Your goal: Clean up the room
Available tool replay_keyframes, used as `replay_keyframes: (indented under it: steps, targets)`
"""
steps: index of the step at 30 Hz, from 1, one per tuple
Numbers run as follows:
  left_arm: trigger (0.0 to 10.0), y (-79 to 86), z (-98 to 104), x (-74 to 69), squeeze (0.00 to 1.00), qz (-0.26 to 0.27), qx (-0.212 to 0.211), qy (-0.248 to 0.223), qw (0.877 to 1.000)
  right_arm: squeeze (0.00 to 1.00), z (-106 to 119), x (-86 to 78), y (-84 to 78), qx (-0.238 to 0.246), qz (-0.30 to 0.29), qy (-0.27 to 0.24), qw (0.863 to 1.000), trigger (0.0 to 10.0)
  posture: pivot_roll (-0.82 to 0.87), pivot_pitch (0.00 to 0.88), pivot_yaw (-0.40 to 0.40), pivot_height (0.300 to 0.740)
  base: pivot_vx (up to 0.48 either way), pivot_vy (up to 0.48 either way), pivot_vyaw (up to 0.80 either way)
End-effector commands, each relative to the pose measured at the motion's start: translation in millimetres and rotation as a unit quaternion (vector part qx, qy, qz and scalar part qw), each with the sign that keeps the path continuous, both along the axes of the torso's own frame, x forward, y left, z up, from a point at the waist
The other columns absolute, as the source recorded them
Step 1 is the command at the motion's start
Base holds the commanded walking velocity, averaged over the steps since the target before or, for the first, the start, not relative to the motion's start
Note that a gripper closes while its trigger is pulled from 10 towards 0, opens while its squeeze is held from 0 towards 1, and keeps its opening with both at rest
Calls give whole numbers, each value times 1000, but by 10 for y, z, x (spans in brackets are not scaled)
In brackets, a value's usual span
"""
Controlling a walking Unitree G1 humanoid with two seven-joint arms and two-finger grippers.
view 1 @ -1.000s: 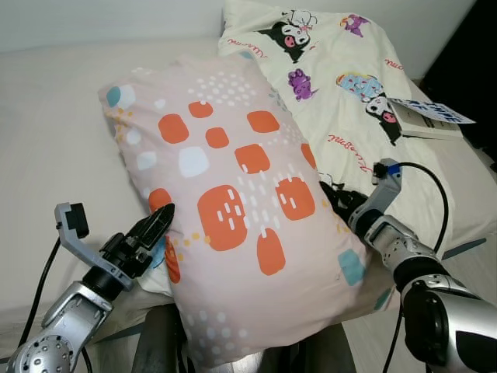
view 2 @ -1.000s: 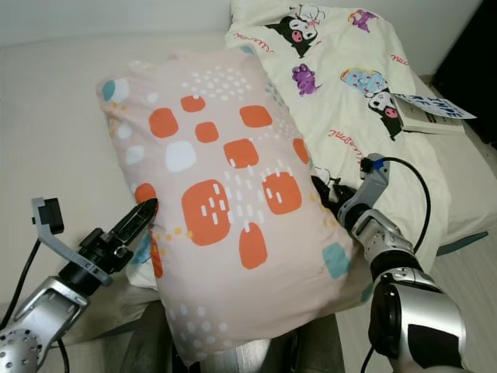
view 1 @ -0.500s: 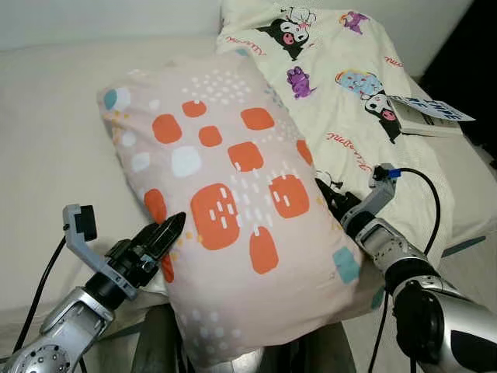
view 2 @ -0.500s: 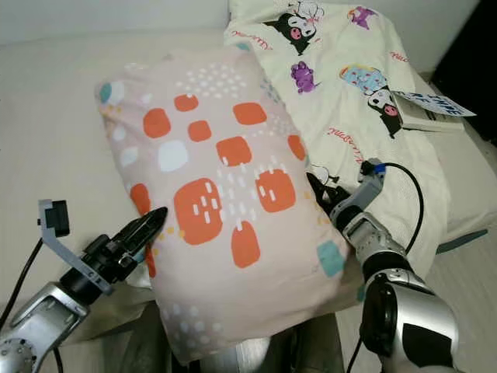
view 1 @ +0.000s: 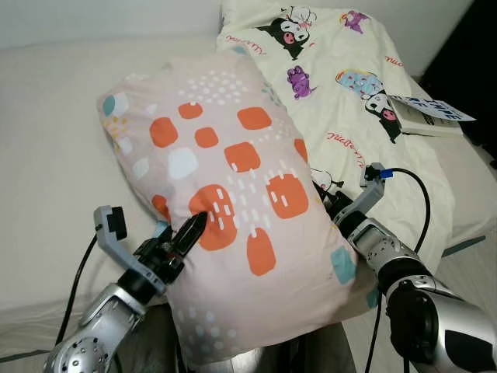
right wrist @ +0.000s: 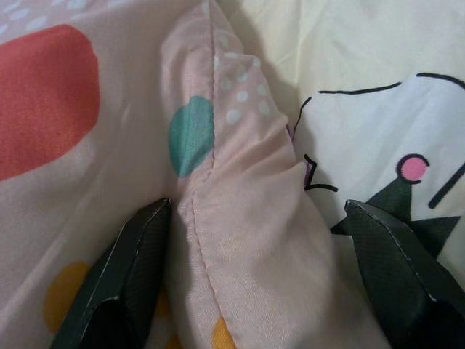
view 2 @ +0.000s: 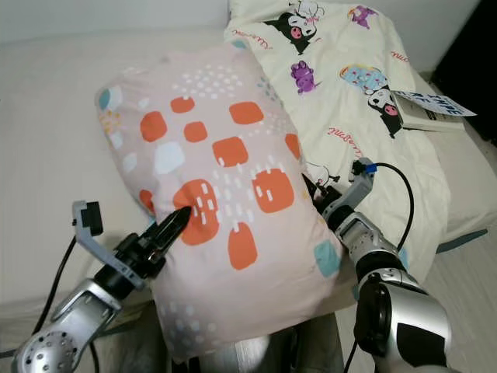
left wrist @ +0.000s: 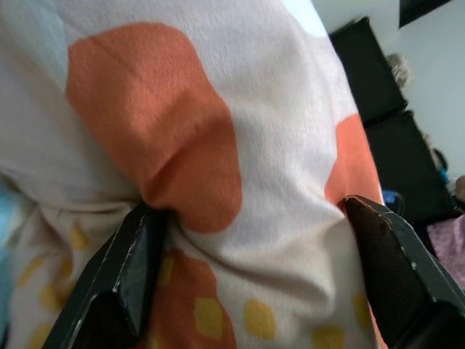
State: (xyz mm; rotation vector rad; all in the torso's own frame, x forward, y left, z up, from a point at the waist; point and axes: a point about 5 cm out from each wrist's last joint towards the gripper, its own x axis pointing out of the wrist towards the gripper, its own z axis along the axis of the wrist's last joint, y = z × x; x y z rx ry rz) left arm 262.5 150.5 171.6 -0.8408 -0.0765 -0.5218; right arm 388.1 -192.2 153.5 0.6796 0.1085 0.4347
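Observation:
A big pink pillow (view 1: 233,202) with orange and white squares stands tilted over the bed's near edge, held between my two grippers. On its left side, the left gripper (view 1: 192,227) presses into an orange patch; in the left wrist view its black fingers (left wrist: 131,262) straddle a bulge of the pillow's (left wrist: 240,182) fabric. At the right edge, the right gripper (view 1: 329,203) stands open around the seam. Seen from the right wrist, that seam edge (right wrist: 232,240) lies between the fingers (right wrist: 138,262).
A cream blanket (view 1: 349,85) with cartoon prints covers the right of the bed. A book (view 1: 431,116) lies on its far right side. The plain white sheet (view 1: 54,116) stretches to the left. Beyond the bed's right edge is floor (view 1: 474,256).
My left gripper has slid right across the pillow's front, onto the orange patch. The right gripper has drawn slightly left, and the pillow has shifted a little with them.

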Motion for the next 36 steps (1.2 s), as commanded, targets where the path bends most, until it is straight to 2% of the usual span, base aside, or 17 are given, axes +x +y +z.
replay_keyframes:
  steps: [1,6,7,11,13,15,18,20,21,22,24,27,31,34,35,36]
  targets:
    - [10000,-129,-43,31,1000,-16,-31,12,999,0,-115,-35,186,19,40,21,999,10000,152,433,-32,581,0,0,0]
    - [10000,-167,-54,58,976,-14,-32,12,999,0,-94,-33,252,29,59,10,998,10000,141,426,-28,581,0,0,0]
    - [10000,-193,-77,61,953,-17,-27,14,999,0,-54,-27,288,51,71,-1,996,10000,135,423,-28,581,0,0,0]
    - [10000,-225,-138,56,929,-21,-11,25,999,0,22,-21,331,76,95,-22,992,10000,130,420,-29,581,0,0,0]
    - [10000,-240,-198,54,925,-17,1,38,999,0,78,-35,388,88,137,-43,986,10000,130,420,-29,581,0,0,0]
    - [10000,-241,-236,60,910,-5,8,46,999,0,61,-73,437,74,179,-51,980,10000,121,418,-31,581,0,0,0]
    - [10000,-252,-245,61,906,-5,7,47,999,0,33,-98,452,75,197,-46,976,10000,118,414,-33,581,0,0,0]
    - [10000,-267,-246,62,906,-10,3,46,999,0,1,-127,448,123,205,-19,971,10000,114,407,-34,581,0,0,0]
    - [10000,-267,-246,62,906,-10,3,46,999,0,1,-127,448,123,205,-19,971,10000,114,407,-34,581,0,0,0]
    - [10000,-283,-250,69,906,-14,4,46,999,0,-46,-165,452,156,216,3,964,10000,112,407,-35,581,0,0,0]
    - [10000,-288,-253,73,906,-14,6,46,999,0,-65,-179,455,161,220,9,962,10000,112,407,-35,581,0,0,0]
    - [10000,-299,-250,76,906,-18,9,44,999,0,-94,-191,459,157,221,16,962,10000,111,403,-36,581,0,0,0]
    - [10000,-315,-234,93,898,-25,30,33,999,0,-242,-245,461,100,231,56,966,10000,92,386,-35,581,0,0,0]
    - [10000,-332,-235,92,894,-34,31,31,998,0,-265,-258,445,85,235,65,966,10000,84,376,-34,581,0,0,0]
    - [10000,-343,-237,91,894,-39,32,30,998,0,-276,-263,435,79,236,70,966,9412,83,375,-35,581,0,0,0]
    - [10000,-343,-237,91,894,-39,32,30,998,0,-276,-263,435,79,236,70,966,9412,83,375,-35,581,0,0,0]
